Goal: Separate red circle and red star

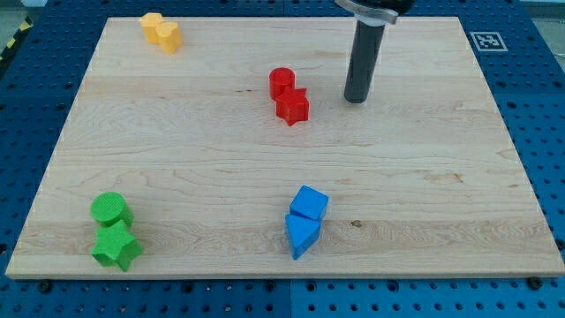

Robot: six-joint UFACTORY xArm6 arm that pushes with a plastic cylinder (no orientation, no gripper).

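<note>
The red circle [281, 81] sits on the wooden board above the view's centre. The red star [292, 106] touches it just below and to the right. My tip [355, 98] rests on the board to the right of both red blocks, about level with the red star, with a clear gap between the tip and the star.
Two yellow blocks [161, 32] sit together at the top left. A green circle [110, 210] and a green star [116, 246] sit at the bottom left. A blue cube [309, 203] and a blue triangle [301, 235] sit at the bottom centre. The board's right edge [508, 132] borders a blue perforated table.
</note>
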